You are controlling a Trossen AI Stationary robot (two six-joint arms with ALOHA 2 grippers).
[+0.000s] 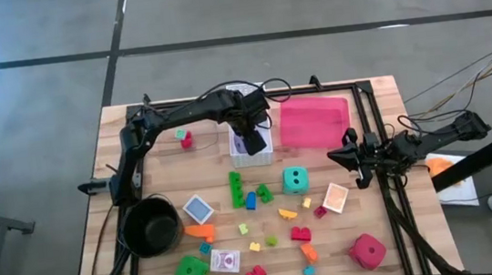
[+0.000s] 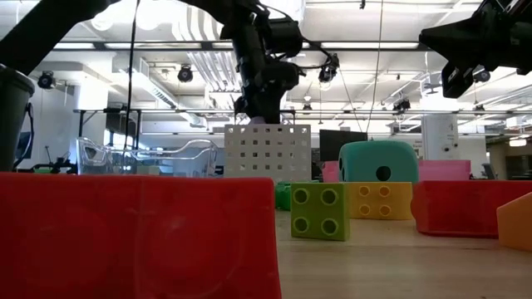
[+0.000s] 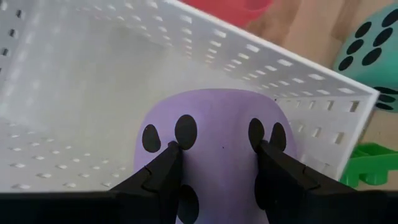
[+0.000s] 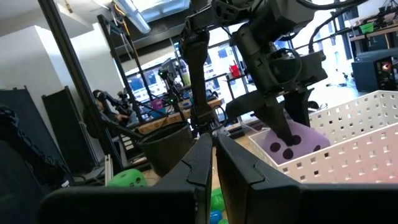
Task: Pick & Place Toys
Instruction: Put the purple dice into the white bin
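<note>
Purple dice [image 3: 214, 143] sits clamped in my left gripper [image 3: 214, 165], right over the white basket [image 3: 81, 112]. I should lower it gently, then let go. My right gripper [image 1: 351, 156] waits pinched together beside the red tray [image 1: 313, 121].

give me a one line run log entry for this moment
left gripper: shut on purple foam die, over white perforated basket | right gripper: shut, idle at right

Matt purple die [image 3: 217, 143], perforated white plastic basket [image 3: 93, 81], wooden table [image 1: 136, 140].

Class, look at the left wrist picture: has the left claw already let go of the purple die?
No. The left claw grips the purple die between its fingers, above the white basket.
</note>
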